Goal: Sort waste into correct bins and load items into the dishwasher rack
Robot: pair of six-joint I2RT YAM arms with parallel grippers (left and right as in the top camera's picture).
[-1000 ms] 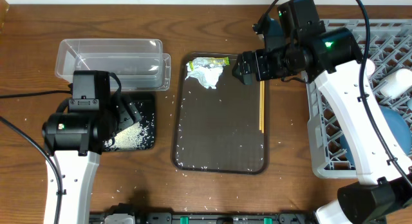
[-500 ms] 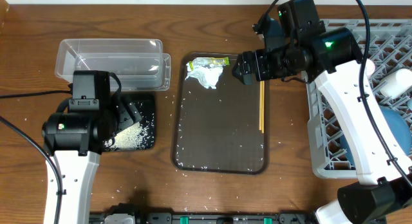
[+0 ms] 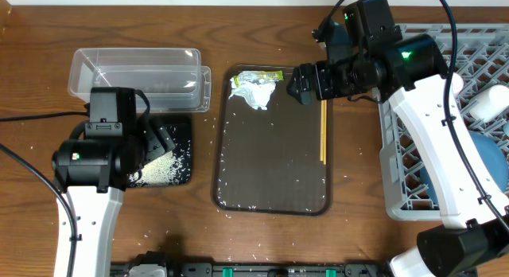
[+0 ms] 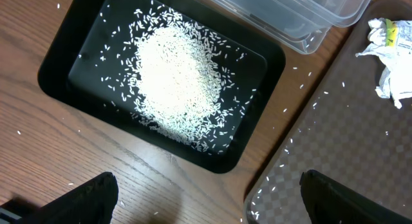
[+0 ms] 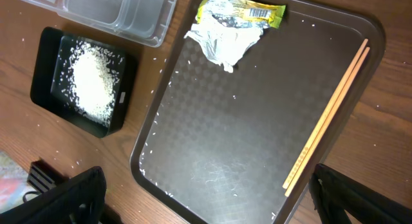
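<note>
White rice (image 4: 172, 77) lies heaped in the black tray (image 4: 77, 66), with stray grains around it. The clear tub (image 3: 135, 73) stands just behind. A crumpled tissue (image 5: 225, 42) and a green-yellow snack wrapper (image 5: 243, 8) sit at the far end of the brown serving tray (image 5: 244, 140), and chopsticks (image 5: 328, 114) lie along its right side. My left gripper (image 4: 209, 205) hovers open over the black tray's near edge, holding nothing. High above the serving tray, my right gripper (image 5: 212, 208) is open and empty. The dishwasher rack (image 3: 433, 150) stands at the right.
Inside the rack are a blue dish (image 3: 489, 161) and a white cup (image 3: 491, 102). Loose rice grains dot the serving tray's rim (image 3: 231, 204) and the wood table near it. My right arm stretches from the front right over the rack.
</note>
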